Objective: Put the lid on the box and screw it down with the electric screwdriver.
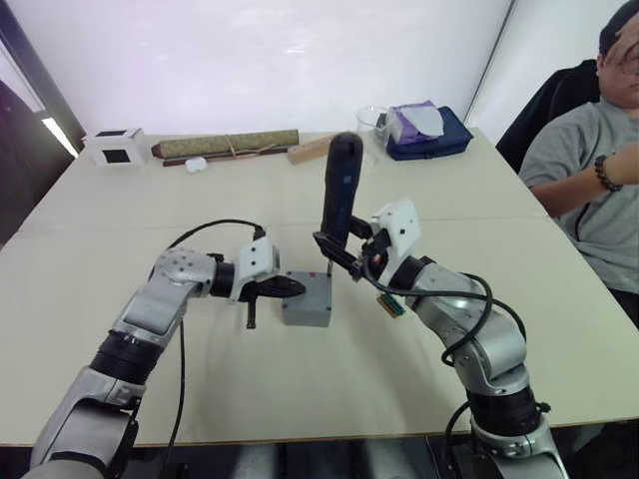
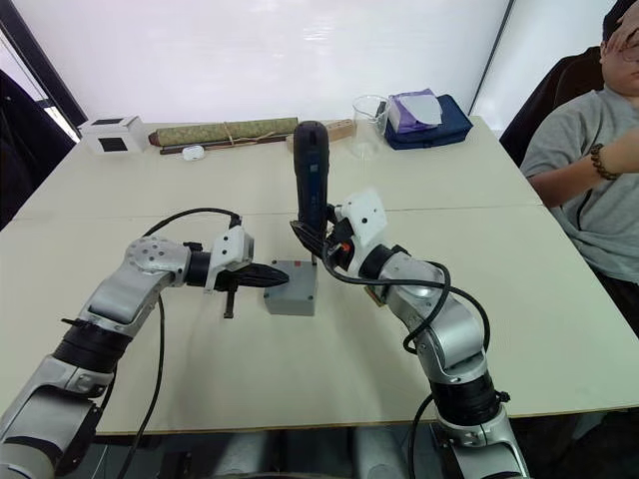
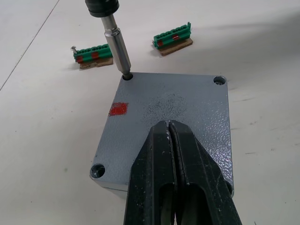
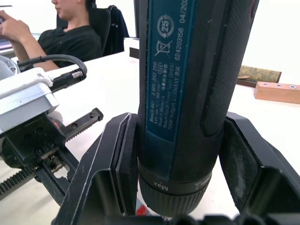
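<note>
On the electric screwdriver (image 4: 187,93) I can read "Bosch GO", "04/202", "624203156" and "Max" near the collar; the smaller print I can't make out. My right pincer (image 1: 344,249) is clamped around its lower barrel, one finger on each side. The tool stands nearly upright, long axis vertical, bit pointing down from the pincer into a corner screw hole of the lid (image 3: 178,112).

The lid sits on the box (image 1: 307,299), flush with its walls, red mark showing on top. My left pincer (image 3: 176,173) has its fingers closed together, holding nothing, with the tips resting on the lid's middle; the bit's corner lies ahead of those tips, past the red mark. The box rests on the table (image 1: 300,399) between my two pincers. Two green terminal strips (image 3: 172,38) lie on the table just beyond the box.
</note>
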`<move>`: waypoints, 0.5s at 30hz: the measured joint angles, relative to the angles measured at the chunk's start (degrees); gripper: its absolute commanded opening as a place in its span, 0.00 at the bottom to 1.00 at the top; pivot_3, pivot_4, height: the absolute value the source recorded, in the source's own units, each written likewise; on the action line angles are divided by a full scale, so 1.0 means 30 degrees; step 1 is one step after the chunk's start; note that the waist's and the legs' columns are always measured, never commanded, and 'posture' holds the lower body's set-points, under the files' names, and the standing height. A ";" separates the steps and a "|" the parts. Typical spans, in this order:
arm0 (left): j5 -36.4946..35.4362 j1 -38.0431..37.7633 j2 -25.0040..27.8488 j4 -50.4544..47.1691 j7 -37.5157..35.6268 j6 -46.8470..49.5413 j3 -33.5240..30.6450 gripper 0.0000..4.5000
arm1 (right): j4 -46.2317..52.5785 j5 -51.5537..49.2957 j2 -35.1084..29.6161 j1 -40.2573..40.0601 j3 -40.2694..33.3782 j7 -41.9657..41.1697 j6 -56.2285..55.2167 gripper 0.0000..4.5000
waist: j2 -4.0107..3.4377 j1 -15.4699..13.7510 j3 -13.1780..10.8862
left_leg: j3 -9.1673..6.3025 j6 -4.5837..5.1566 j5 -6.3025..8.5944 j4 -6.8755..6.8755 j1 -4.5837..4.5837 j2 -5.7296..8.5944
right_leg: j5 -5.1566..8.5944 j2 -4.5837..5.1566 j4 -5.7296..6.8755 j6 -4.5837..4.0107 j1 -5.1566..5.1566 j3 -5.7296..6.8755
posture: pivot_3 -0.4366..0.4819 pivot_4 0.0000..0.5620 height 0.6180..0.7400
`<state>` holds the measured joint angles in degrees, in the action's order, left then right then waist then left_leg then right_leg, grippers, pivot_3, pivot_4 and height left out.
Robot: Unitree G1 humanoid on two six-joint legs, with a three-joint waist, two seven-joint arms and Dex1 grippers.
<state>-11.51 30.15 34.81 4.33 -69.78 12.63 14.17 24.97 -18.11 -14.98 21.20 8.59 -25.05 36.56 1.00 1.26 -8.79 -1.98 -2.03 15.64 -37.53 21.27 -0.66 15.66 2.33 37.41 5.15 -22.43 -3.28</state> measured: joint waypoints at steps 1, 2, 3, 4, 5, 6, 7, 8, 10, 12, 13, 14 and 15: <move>0.0040 -0.0039 0.0000 0.0004 0.0006 -0.0082 0.0003 0.00 | 0.0000 0.0021 -0.0054 -0.0001 0.0051 0.0000 0.0000 0.48 | 0.0015 -0.0001 0.0035 | 0.0000 0.0000 0.0000 0.0023 -0.0009 0.0000 | 0.0000 0.0000 -0.0007 0.0001 0.0000 -0.0001 | 0.48 0.27 0.97; 0.0085 -0.0058 0.0000 0.0008 0.0005 -0.0151 0.0032 0.00 | 0.0000 0.0042 -0.0106 -0.0002 0.0098 0.0002 0.0000 0.48 | 0.0022 -0.0008 0.0071 | 0.0000 0.0000 0.0000 0.0047 -0.0015 0.0000 | 0.0000 0.0000 -0.0023 0.0000 0.0002 -0.0001 | 0.48 0.27 0.97; 0.0106 -0.0072 0.0000 0.0009 0.0005 -0.0182 0.0054 0.00 | -0.0001 0.0047 -0.0121 -0.0010 0.0127 0.0008 0.0001 0.48 | 0.0030 -0.0012 0.0098 | 0.0000 0.0000 0.0000 0.0063 -0.0022 0.0000 | 0.0000 0.0000 -0.0032 0.0000 0.0005 -0.0001 | 0.48 0.27 0.97; 0.0141 -0.0072 0.0000 0.0023 0.0005 -0.0246 0.0081 0.00 | -0.0001 0.0050 -0.0121 -0.0017 0.0162 0.0027 0.0002 0.48 | 0.0035 -0.0013 0.0116 | 0.0000 0.0000 0.0000 0.0070 -0.0025 0.0000 | 0.0001 0.0000 -0.0038 -0.0001 0.0005 0.0000 | 0.48 0.27 0.97; 0.0178 -0.0072 0.0000 0.0028 0.0005 -0.0279 0.0092 0.00 | -0.0001 0.0073 -0.0121 -0.0015 0.0199 0.0058 0.0002 0.48 | 0.0035 -0.0014 0.0126 | 0.0000 0.0000 0.0000 0.0072 -0.0025 -0.0002 | 0.0001 0.0000 -0.0043 -0.0002 0.0006 0.0000 | 0.48 0.27 0.97; 0.0197 -0.0072 -0.0001 0.0044 0.0005 -0.0308 0.0111 0.00 | -0.0001 0.0133 -0.0122 -0.0010 0.0257 0.0109 0.0003 0.48 | 0.0035 -0.0013 0.0141 | 0.0000 0.0000 -0.0001 0.0075 -0.0025 -0.0002 | 0.0001 0.0000 -0.0051 -0.0002 0.0008 0.0000 | 0.48 0.27 0.97; 0.0214 -0.0072 -0.0003 0.0058 0.0005 -0.0317 0.0123 0.00 | -0.0001 0.0173 -0.0122 -0.0003 0.0332 0.0174 0.0003 0.48 | 0.0033 -0.0014 0.0161 | 0.0000 0.0000 0.0000 0.0080 -0.0025 -0.0004 | 0.0002 0.0001 -0.0058 -0.0003 0.0008 0.0000 | 0.48 0.27 0.97; 0.0244 -0.0072 -0.0005 0.0062 0.0005 -0.0318 0.0133 0.00 | -0.0001 0.0213 -0.0125 0.0006 0.0402 0.0209 0.0003 0.48 | 0.0034 -0.0014 0.0183 | 0.0000 0.0000 0.0000 0.0084 -0.0025 -0.0006 | 0.0003 0.0001 -0.0063 -0.0004 0.0008 0.0000 | 0.48 0.27 0.97; 0.0280 -0.0072 -0.0020 0.0072 0.0006 -0.0317 0.0147 0.00 | -0.0001 0.0409 -0.0287 0.0138 0.0692 0.0234 0.0002 0.48 | 0.0024 -0.0011 0.0214 | 0.0000 0.0000 0.0000 0.0093 -0.0027 -0.0007 | 0.0003 0.0002 -0.0067 -0.0004 0.0008 -0.0001 | 0.48 0.27 0.97; 0.0286 -0.0072 -0.0037 0.0089 0.0006 -0.0343 0.0157 0.00 | -0.0003 0.0579 -0.0463 0.0312 0.0945 0.0230 0.0003 0.48 | 0.0027 -0.0013 0.0228 | -0.0001 0.0000 0.0000 0.0101 -0.0029 -0.0010 | 0.0008 0.0002 -0.0072 -0.0010 0.0007 0.0000 | 0.48 0.27 0.97; 0.0285 -0.0071 -0.0051 0.0107 0.0005 -0.0366 0.0161 0.00 | -0.0003 0.0599 -0.0461 0.0342 0.0984 0.0241 0.0005 0.48 | 0.0026 -0.0014 0.0227 | -0.0002 0.0000 0.0000 0.0104 -0.0028 -0.0013 | 0.0013 0.0002 -0.0076 -0.0018 0.0006 0.0001 | 0.48 0.27 0.97; 0.0285 -0.0071 -0.0071 0.0111 0.0005 -0.0385 0.0165 0.00 | -0.0004 0.0600 -0.0461 0.0361 0.0996 0.0255 0.0018 0.48 | 0.0026 -0.0015 0.0227 | -0.0001 0.0000 0.0000 0.0107 -0.0027 -0.0014 | 0.0018 0.0002 -0.0079 -0.0027 0.0005 0.0000 | 0.48 0.27 0.97; 0.0283 -0.0071 -0.0082 0.0115 -0.0003 -0.0414 0.0167 0.00 | -0.0005 0.0597 -0.0460 0.0406 0.0996 0.0290 0.0054 0.48 | 0.0026 -0.0019 0.0227 | -0.0001 0.0000 0.0000 0.0108 -0.0023 -0.0016 | 0.0020 0.0003 -0.0086 -0.0030 0.0004 0.0000 | 0.48 0.27 0.97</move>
<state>-10.66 29.94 34.57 4.68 -69.79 11.39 14.67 24.95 -16.31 -16.36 22.42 11.58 -24.18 36.72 1.08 1.20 -8.11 -1.99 -2.03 15.64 -37.21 21.20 -0.70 15.72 2.34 37.15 5.06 -22.42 -3.28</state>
